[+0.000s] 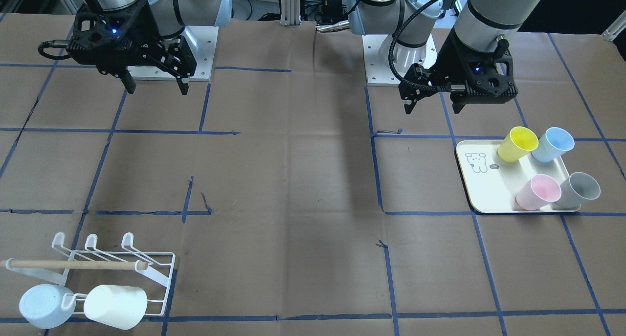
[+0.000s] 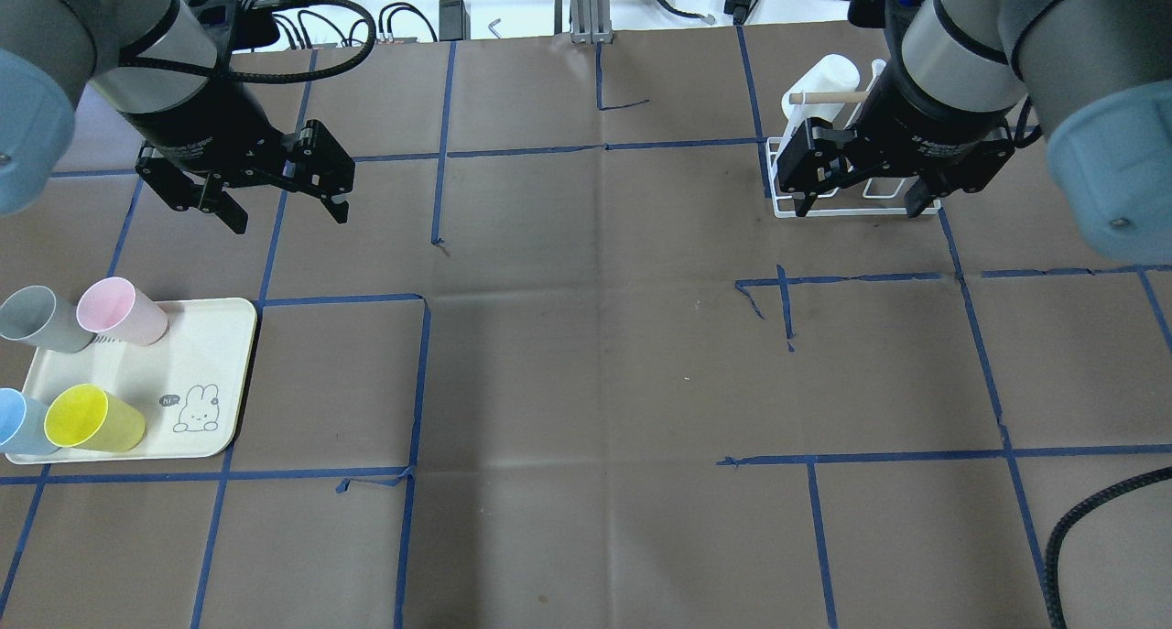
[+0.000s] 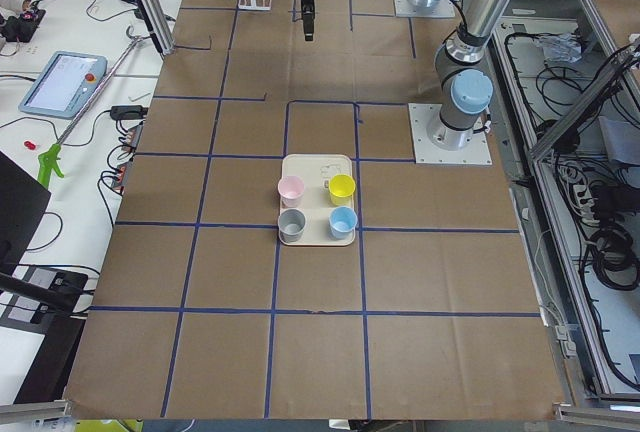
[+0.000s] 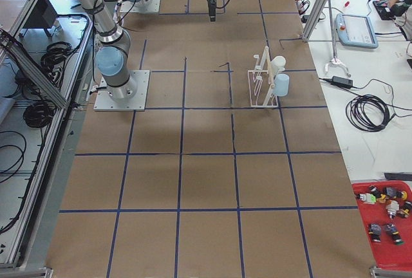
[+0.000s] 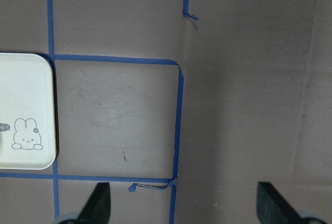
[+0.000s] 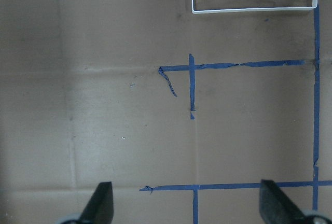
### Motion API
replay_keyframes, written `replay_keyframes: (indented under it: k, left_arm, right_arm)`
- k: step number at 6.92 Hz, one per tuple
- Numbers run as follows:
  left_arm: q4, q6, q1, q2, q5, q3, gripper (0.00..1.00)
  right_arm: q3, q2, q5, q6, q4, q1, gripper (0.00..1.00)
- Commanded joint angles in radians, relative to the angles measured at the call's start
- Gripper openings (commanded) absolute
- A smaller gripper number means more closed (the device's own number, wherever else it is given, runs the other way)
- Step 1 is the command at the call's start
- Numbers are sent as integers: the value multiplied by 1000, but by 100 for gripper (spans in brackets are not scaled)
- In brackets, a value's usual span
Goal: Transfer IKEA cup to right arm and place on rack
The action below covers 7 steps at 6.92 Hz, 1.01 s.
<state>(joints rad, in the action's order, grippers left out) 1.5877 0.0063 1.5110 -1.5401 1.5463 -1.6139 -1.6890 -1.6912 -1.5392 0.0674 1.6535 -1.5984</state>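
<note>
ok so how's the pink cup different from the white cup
Colour: the pink cup is pale pink, the white cup plain white. Pose: the pink cup stands mouth up, while the white cup lies sideways. Place: the pink cup sits on the tray, while the white cup is on the rack at the table's other end. Both are plain, tapered cups.
</note>
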Motion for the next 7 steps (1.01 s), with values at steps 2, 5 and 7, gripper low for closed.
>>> replay_keyframes:
  k: [2, 5, 7]
  left_arm:
    - [0, 0, 0, 0, 0, 0, 100]
    - [0, 0, 0, 0, 0, 0, 100]
    - [0, 0, 0, 0, 0, 0, 100]
  right_arm:
    - [0, -1, -1, 5, 0, 0, 100]
    - [0, -5, -2, 6, 0, 0, 100]
    - [-1, 4, -2, 8, 0, 0, 100]
